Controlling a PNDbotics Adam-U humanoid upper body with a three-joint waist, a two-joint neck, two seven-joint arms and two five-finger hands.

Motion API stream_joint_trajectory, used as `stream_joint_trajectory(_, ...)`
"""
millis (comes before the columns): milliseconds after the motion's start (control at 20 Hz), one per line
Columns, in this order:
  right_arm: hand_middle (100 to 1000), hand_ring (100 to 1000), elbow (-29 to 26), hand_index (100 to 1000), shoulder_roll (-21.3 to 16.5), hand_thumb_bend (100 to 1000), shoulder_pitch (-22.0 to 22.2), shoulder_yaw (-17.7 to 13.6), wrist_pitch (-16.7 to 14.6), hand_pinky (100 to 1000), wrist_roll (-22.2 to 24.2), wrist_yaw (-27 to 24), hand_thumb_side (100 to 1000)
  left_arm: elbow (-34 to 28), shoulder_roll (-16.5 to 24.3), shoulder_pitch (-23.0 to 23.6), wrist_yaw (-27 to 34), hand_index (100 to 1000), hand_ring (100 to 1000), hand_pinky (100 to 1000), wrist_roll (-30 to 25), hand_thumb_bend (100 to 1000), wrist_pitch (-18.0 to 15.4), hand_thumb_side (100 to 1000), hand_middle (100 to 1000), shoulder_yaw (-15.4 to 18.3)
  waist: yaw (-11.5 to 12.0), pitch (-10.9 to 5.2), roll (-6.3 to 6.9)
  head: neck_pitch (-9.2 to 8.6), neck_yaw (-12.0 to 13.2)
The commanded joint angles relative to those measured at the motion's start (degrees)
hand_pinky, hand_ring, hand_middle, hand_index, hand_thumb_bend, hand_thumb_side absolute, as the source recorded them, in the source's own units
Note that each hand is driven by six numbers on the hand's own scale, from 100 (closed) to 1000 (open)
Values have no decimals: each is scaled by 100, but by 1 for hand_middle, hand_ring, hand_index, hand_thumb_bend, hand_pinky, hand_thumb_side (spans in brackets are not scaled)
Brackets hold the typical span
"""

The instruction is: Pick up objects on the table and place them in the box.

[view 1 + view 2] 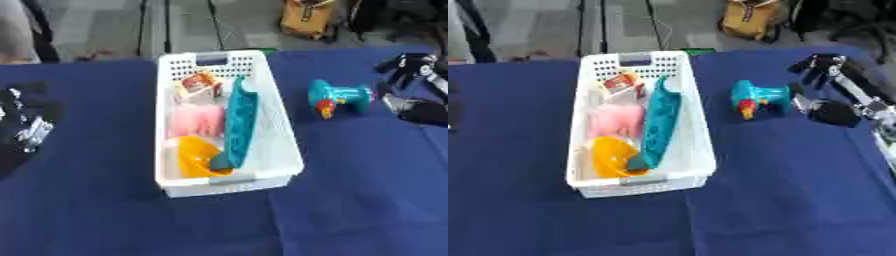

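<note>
A white perforated box (284,131) stands in the middle of the blue table. Inside it lie a long teal piece (241,120) set on a slant, an orange bowl-like thing (194,156), a pink thing (194,121) and a small red and white item (201,84). A teal toy with a red and yellow tip (759,98) lies on the cloth to the right of the box. My right hand (831,111) hangs open just right of this toy, fingers (817,64) spread, holding nothing. My left hand (28,127) hangs open at the left edge, far from the box.
The blue cloth (105,210) covers the whole table, with its far edge just behind the box. Beyond that edge is grey floor with a yellow bag (308,19) and dark stands.
</note>
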Motion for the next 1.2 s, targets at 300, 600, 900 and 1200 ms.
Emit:
stream_joint_trajectory(300,697,607,-44,799,-236,126,-109,-76,-29,505,3,11,562,-66,52,-72,-11,829,688,479,-14,599,-3,843,755,22,-4,-106,-17,-27,-7)
stream_joint_trajectory(600,698,608,-41,799,-237,132,-104,-80,-29,507,5,12,559,-74,51,-77,-11,822,689,479,-21,599,-6,842,754,20,-9,-106,-14,-25,8)
stream_joint_trajectory(900,705,619,149,804,-339,237,-226,-59,-11,520,39,69,515,-74,54,-77,-11,827,689,479,-32,596,-7,842,756,11,8,-122,-25,-24,-1)
stream_joint_trajectory(1200,718,666,1441,807,-515,317,-947,20,-181,555,88,403,470,-70,47,-69,-3,828,690,478,-68,594,-16,844,757,-31,67,-160,-24,-30,-20)
